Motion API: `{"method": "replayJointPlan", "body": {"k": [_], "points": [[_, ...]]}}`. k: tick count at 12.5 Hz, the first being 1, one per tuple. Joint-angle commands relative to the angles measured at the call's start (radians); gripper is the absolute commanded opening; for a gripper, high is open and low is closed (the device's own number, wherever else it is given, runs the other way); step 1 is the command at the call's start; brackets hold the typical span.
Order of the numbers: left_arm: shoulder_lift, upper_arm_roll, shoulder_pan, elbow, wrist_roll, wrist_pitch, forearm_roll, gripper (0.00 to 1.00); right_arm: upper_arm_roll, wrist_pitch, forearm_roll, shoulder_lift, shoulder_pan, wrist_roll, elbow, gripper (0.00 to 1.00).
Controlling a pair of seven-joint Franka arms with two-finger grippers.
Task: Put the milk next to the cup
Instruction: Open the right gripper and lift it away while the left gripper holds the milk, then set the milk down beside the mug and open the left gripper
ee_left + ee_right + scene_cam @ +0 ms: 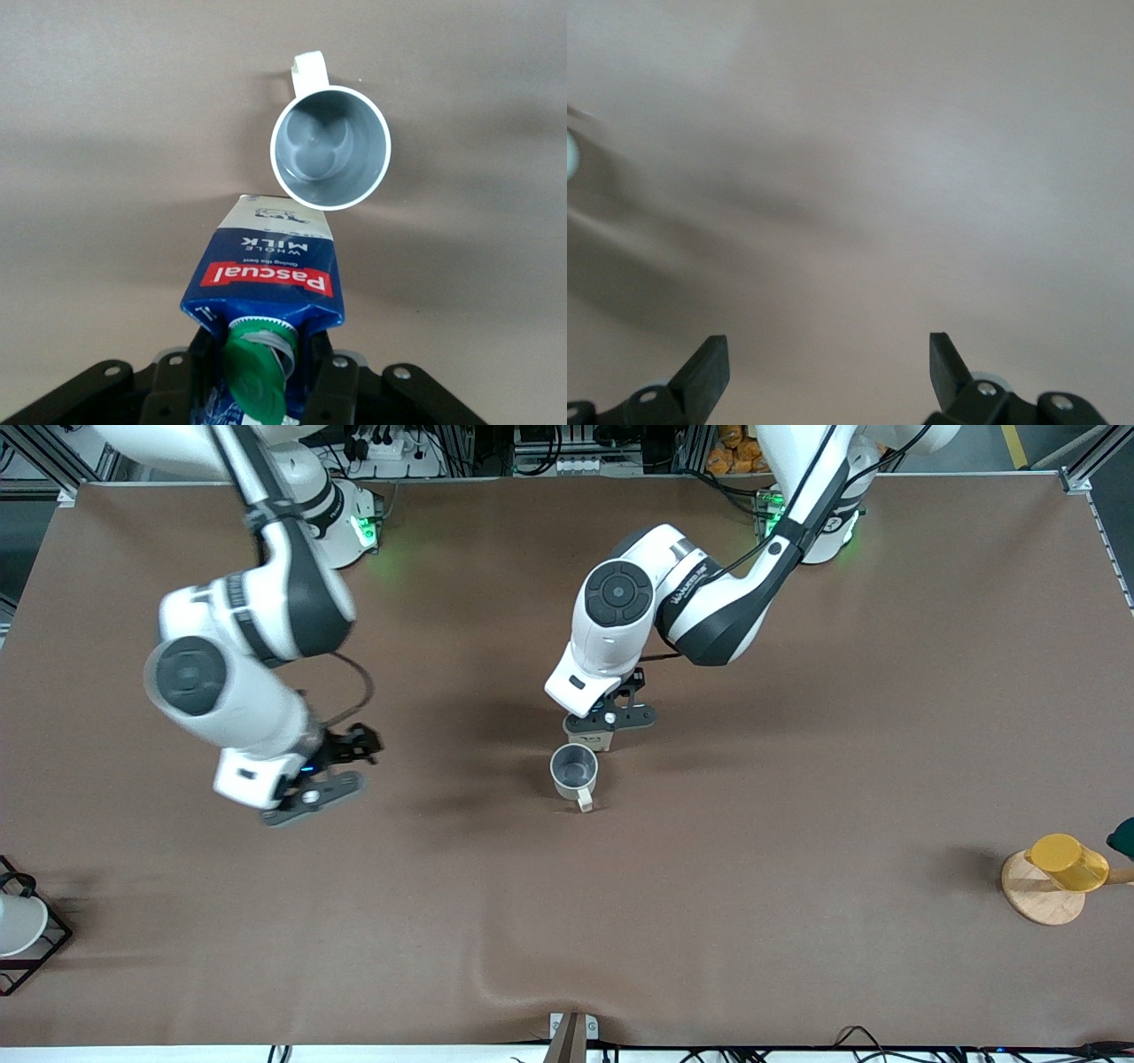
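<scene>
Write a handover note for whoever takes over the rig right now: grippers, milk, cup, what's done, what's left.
Left gripper: shut on the milk, right beside the cup, on the side farther from the front camera.
Right gripper: open, empty, moving over bare table toward the right arm's end.
Done: milk brought to the cup.
Left: confirm the carton stands on the table, release, pull the arm away.

Blue milk (266, 274) (red band); grey cup (330, 146)
</scene>
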Motion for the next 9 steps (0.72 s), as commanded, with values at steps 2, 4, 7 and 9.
{"method": "replayJointPlan", "body": {"k": [2,4,7,9], "points": [[0.055,0.010,-0.016,0.057,-0.016,0.004,0.023,0.44,0.024,-0.043,0.001,-0.089,-0.137,-0.061,-0.056,1.00],[0.076,0.010,-0.018,0.074,-0.018,0.005,0.023,0.44,0.022,-0.094,0.002,-0.130,-0.169,-0.061,-0.056,1.00],[0.099,0.014,-0.048,0.095,-0.035,0.005,0.024,0.45,0.022,-0.168,0.002,-0.207,-0.174,-0.048,-0.056,1.00],[0.099,0.014,-0.048,0.094,-0.039,0.005,0.024,0.60,0.021,-0.217,0.002,-0.257,-0.198,-0.048,-0.054,1.00]]}}
